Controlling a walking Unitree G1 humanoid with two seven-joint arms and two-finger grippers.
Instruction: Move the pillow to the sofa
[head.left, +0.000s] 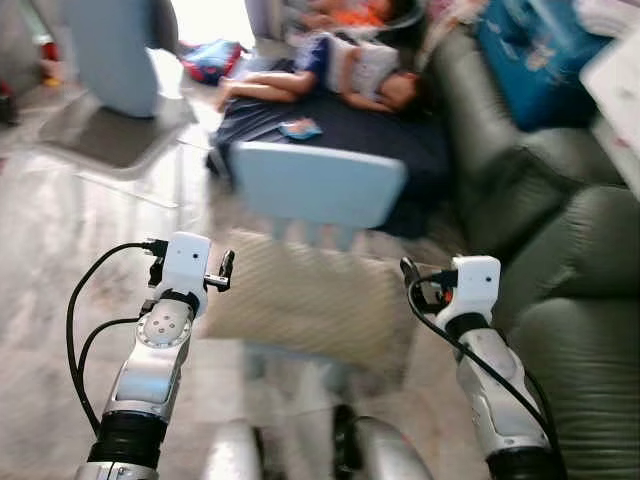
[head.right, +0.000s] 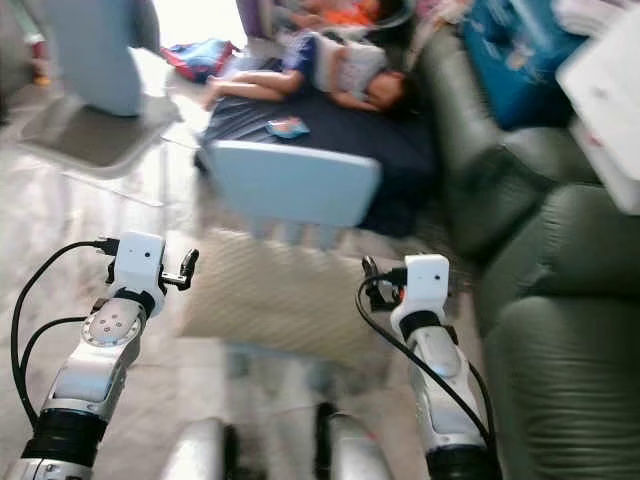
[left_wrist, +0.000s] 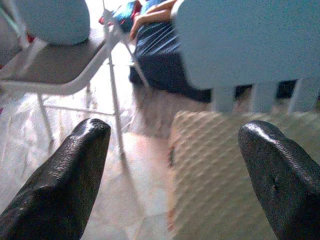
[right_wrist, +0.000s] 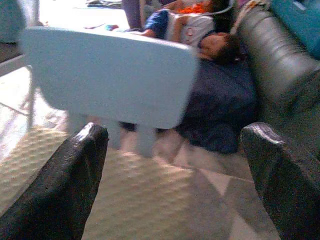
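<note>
2 grippers up in front of me right now, both spread wide with nothing between the fingers. My left gripper (head.left: 228, 268) sits at the lower left of the head view, right at the left edge of the pillow (head.left: 305, 295), and in its wrist view the 2 black fingers (left_wrist: 65, 180) are far apart with the pillow's quilted cover between and below them. My right gripper (head.left: 408, 272) is at the lower right, by the pillow's right edge, also released; its wrist view has the fingers (right_wrist: 60, 185) splayed over the same beige fabric.

That pillow is the beige, diamond-textured one in the middle of the frame, lying on the seat of a chair whose pale blue backrest (head.left: 318, 183) stands just behind it. I can't tell if either gripper actually touches the pillow, everything's a bit blurry.

Dark green sofa (head.left: 560, 260) runs down the right side of the frame, with a blue bag (head.left: 535, 55) on it near the upper right. At the top centre a person (head.left: 340, 75) lies on a dark blue mat (head.left: 385, 135) on the floor beside the sofa. A 2nd chair (head.left: 115, 70) stands at the upper left.
</note>
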